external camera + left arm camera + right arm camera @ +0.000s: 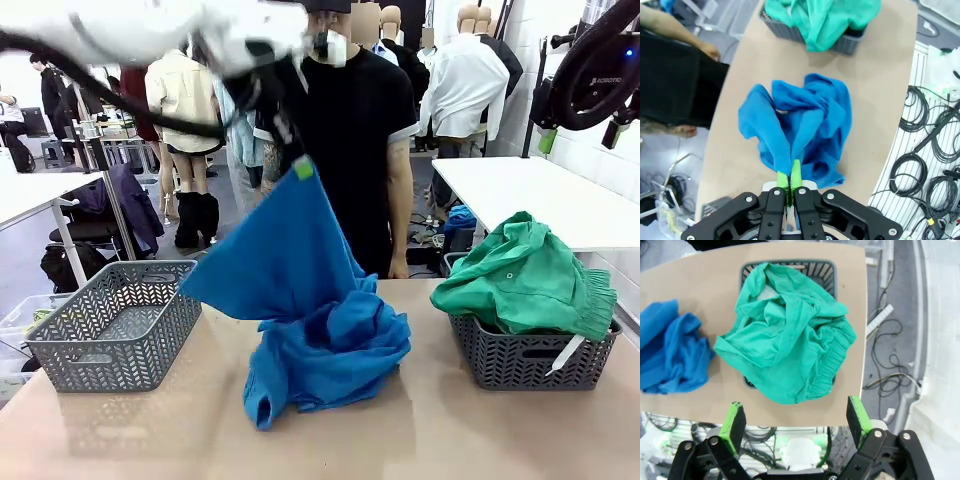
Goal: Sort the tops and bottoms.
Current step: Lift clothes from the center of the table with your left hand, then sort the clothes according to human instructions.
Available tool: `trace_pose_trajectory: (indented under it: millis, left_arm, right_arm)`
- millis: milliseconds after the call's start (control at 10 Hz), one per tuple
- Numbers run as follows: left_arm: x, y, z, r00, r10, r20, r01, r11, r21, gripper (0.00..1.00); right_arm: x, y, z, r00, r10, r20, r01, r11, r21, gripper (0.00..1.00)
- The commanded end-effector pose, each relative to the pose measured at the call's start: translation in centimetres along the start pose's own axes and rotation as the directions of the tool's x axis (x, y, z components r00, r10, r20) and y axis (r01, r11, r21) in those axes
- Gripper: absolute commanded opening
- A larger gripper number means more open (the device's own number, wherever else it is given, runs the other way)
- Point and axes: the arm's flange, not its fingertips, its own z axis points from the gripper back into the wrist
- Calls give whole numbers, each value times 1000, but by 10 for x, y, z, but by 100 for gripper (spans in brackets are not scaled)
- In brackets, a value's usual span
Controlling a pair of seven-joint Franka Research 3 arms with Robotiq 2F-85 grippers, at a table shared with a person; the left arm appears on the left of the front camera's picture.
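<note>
In the front view, my left gripper (303, 168) was clamped shut on one edge of the blue garment (300, 300), high above the table (450, 435). The cloth hung from the pinch in a slack sheet and ended in a crumpled heap on the tabletop, between the empty grey basket (115, 325) on my left and the full basket (520, 360) on my right. The sea-green garment (525, 275) lay piled in that right basket and spilled over its rim. I could not tell whether the blue heap was one piece or two.

In my left wrist view, the green pads met on a narrow fold of blue cloth with nothing else between them. The fabric looked light, thin and thoroughly limp. I judged it would drape and drag rather than keep any shape, and such a small bite could slip if the trailing part snagged. A hem or a bunched ridge would give a surer hold than a flat stretch.

In my right wrist view, my right gripper (794, 402) stood wide open and held nothing, hovering above the sea-green garment. Its gathered waistband at the basket's edge looked like the thickest place to pinch.
</note>
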Motion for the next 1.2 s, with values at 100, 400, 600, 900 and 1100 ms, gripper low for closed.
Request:
trace_pose_trajectory:
  millis: [100,400,600,900,1100]
  left_arm:
    - [80,-22,86,1000,8,8,-10,989,150,0]
    - [111,-67,180,991,17,130,-38,986,162,0]
    - [103,-95,198,988,-21,154,-10,981,196,0]
    - [93,-79,189,989,14,146,-37,988,153,0]
    - [93,-79,189,989,14,146,-37,988,153,0]
  right_arm:
    - [-2,0,-3,1000,-5,11,5,1000,4,100]
    - [-2,0,-3,1000,-5,11,5,1000,4,100]
    - [-2,0,-3,1000,-5,11,5,1000,4,100]
    - [-2,0,-3,1000,-5,11,5,1000,4,100]
    - [-2,0,-3,1000,-5,11,5,1000,4,100]
